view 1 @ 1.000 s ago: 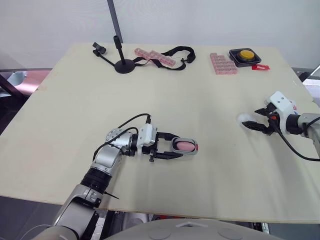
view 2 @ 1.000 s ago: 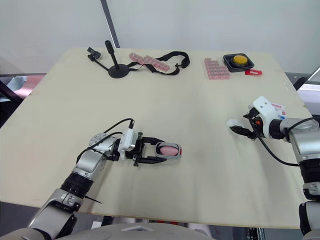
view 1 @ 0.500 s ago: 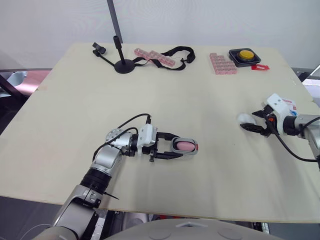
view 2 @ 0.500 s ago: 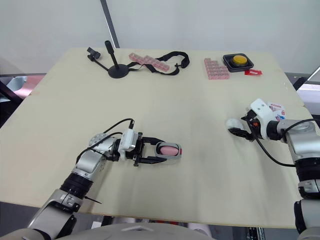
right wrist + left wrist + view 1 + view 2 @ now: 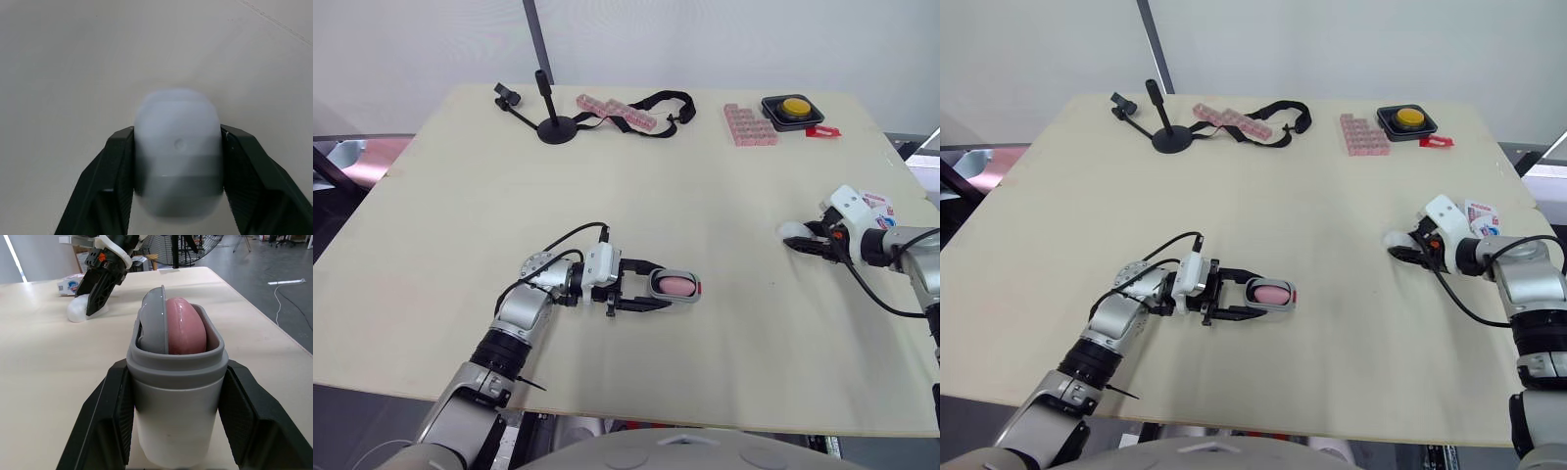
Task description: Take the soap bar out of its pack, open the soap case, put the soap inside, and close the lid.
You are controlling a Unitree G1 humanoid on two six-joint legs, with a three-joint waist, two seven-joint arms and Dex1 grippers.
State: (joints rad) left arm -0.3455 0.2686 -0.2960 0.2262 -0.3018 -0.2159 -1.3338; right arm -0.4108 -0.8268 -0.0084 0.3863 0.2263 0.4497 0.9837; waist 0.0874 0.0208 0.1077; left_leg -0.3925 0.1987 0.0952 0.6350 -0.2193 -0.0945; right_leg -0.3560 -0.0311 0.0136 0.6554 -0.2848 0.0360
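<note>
Seen from the head, the left gripper (image 5: 651, 288) clamps the soap case (image 5: 677, 298) with the pink soap (image 5: 676, 284) inside, bare table (image 5: 705, 166) all round it and the front edge near. The right gripper (image 5: 803, 242) pinches the lid (image 5: 792, 232) close to the right edge, near the pack (image 5: 874, 201). The left wrist view takes in the case's base, and in the right wrist view the lid is blurred between both fingers (image 5: 105, 186).
</note>
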